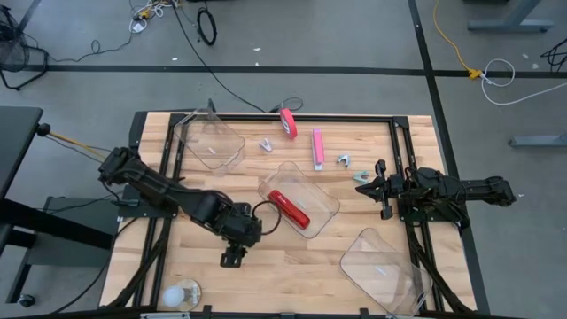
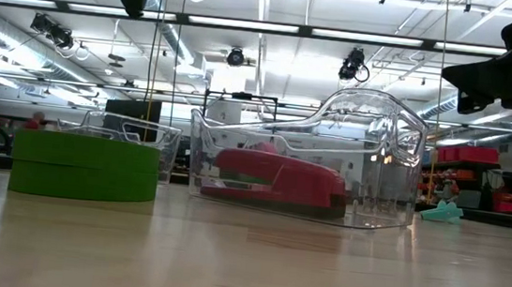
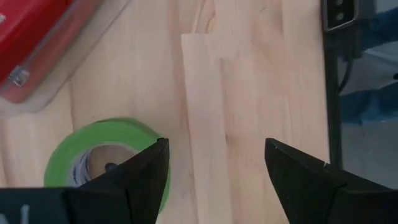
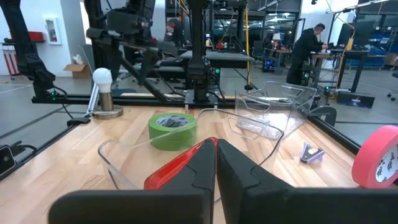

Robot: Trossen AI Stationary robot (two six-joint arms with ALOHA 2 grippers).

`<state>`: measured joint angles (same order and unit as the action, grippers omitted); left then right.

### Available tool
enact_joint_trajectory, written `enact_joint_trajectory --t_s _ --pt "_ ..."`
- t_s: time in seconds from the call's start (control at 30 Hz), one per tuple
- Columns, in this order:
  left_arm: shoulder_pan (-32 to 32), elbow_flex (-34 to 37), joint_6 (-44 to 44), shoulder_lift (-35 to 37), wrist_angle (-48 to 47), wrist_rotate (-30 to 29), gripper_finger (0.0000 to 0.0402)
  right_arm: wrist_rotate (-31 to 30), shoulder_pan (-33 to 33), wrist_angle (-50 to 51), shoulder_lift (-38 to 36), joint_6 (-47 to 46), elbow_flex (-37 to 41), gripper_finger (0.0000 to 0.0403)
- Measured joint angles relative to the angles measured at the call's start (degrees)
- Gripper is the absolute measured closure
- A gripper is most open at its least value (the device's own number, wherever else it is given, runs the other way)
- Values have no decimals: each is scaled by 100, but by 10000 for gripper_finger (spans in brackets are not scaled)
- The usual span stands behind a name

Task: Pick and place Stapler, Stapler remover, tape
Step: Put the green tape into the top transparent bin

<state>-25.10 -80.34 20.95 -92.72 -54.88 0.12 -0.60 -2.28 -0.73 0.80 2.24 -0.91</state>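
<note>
Green tape (image 3: 102,155): mid-surface toward the front edge, flat, just beside the tray (image 1: 323,197) with the red stapler (image 1: 290,209). Left hand (image 3: 214,165) above it, spread wide, one finger over the roll's rim. Looks light, stiff; best pinched across the rim. Right hand (image 1: 383,190) near the right edge, pressed together, empty

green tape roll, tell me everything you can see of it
The green tape roll is a wide ring of bright green tape wound on a pale core with dark print inside. It lies flat on the wooden table, beside the clear container that holds the red stapler. Nothing grips it: the left pincer hovers well above with open jaws, one finger overlapping the roll's edge in the left wrist view.
</note>
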Motion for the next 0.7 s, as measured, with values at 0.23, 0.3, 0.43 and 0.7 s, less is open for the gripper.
enact_joint_trajectory --t_s 0.23,0.3,0.43,0.7 --pt "-85 385 133 -83 123 -35 134 1 -2 1 0 0 0 385" --pt "-85 555 247 -68 274 -31 134 0 -2 0 0 0 0 385" --pt "-134 865 264 -71 327 -35 134 0 -2 2 0 0 0 385" --pt "-310 1375 94 -66 335 -50 134 0 -1 2 2 0 0 385"
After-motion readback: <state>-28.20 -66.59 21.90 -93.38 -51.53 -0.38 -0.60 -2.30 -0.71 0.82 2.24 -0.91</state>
